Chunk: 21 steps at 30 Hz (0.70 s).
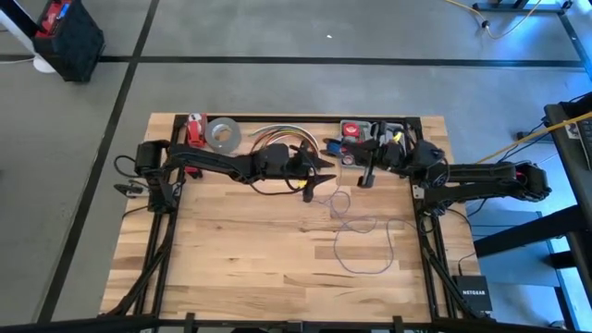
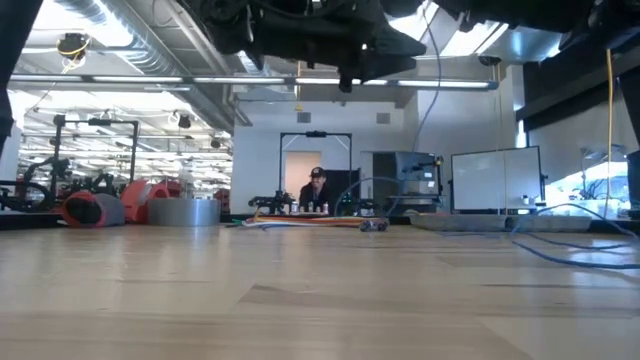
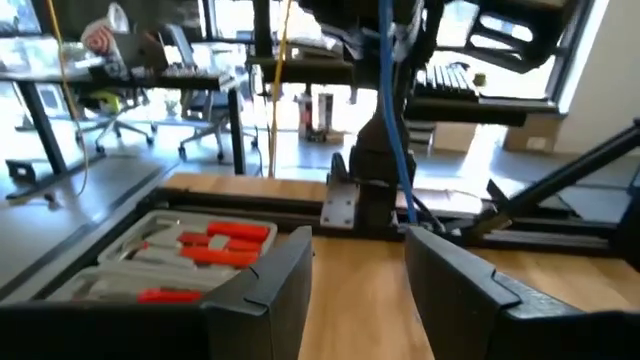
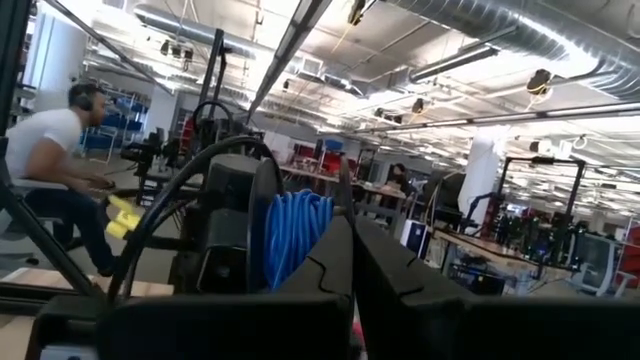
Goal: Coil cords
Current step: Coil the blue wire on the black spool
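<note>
The thin bluish-grey cord point(image 1: 356, 242) lies in loose loops on the wood at the right of the table's middle. One strand rises from there to my right gripper point(image 1: 364, 176); it shows in the low view point(image 2: 432, 90) and in the left wrist view point(image 3: 392, 120). My right gripper point(image 4: 348, 270) is raised above the table near the tool case point(image 1: 370, 129) and is shut on the rim of the cord's spool. My left gripper point(image 1: 326, 172) is open and empty, raised at the far middle of the table, and faces the right gripper. Its fingers point(image 3: 290, 290) stand apart. My right gripper pinches the spool's rim between its two shut fingers point(image 4: 330, 265), pointing sideways and slightly up. The cord's strand point(image 3: 398, 170) hangs below the fingers down to the table, and the rest lies slack in loops.
The open tool case with red-handled tools point(image 3: 190, 245) stands at the far right edge. A grey tape roll point(image 1: 222, 135), a red item point(image 1: 194, 129) and an arched bundle of coloured cables point(image 1: 277, 137) lie along the far edge. Bare wood lies at the near left point(image 1: 231, 259).
</note>
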Tool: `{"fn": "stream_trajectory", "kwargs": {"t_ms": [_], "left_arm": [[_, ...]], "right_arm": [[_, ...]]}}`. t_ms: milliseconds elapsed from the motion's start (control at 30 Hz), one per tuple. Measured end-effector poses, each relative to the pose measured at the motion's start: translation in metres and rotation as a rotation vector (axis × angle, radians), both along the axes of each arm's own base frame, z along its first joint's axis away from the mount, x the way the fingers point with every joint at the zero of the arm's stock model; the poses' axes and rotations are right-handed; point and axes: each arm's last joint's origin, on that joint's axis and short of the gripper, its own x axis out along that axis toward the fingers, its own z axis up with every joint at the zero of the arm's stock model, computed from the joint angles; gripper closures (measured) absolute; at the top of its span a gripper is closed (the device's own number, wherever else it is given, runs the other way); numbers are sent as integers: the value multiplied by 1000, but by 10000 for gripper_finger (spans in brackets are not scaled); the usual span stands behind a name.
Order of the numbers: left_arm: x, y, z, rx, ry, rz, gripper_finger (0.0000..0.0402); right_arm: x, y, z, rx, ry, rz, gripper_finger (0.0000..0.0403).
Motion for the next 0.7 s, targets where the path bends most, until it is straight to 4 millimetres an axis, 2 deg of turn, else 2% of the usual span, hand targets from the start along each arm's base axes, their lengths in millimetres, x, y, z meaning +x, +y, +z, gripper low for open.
{"fn": "stream_trajectory", "kwargs": {"t_ms": [467,700], "left_arm": [[5,-5,3,5,-24,-37,247],[14,-7,-6,1,-26,-132,247]], "right_arm": [[0,0,0,0,1,0,400],[0,0,0,0,-1,0,400]]}}
